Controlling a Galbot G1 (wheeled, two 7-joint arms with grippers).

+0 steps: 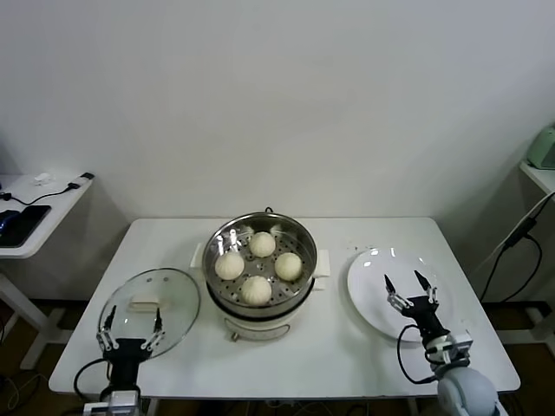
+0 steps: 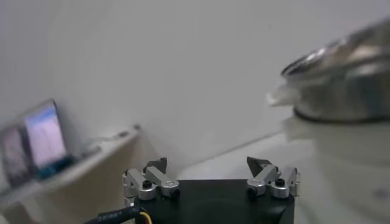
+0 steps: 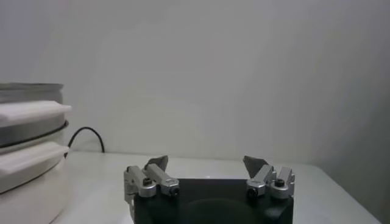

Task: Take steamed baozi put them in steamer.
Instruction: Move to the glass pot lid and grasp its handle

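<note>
Four cream-white steamed baozi (image 1: 258, 268) lie on the perforated tray inside the round steel steamer (image 1: 299, 236), which stands on its cream base at the table's middle. My left gripper (image 1: 131, 326) is open and empty over the near edge of the glass lid, at the front left. My right gripper (image 1: 405, 284) is open and empty over the white plate, at the right. The steamer's side shows in the left wrist view (image 2: 341, 91) and the right wrist view (image 3: 27, 140). Both grippers (image 2: 207, 164) (image 3: 205, 162) hold nothing.
A round glass lid (image 1: 173, 290) lies flat on the table left of the steamer. A bare white plate (image 1: 368, 282) lies right of it. A side table (image 1: 35, 212) with a cable stands off to the left. A black cord (image 3: 85, 135) trails behind the steamer.
</note>
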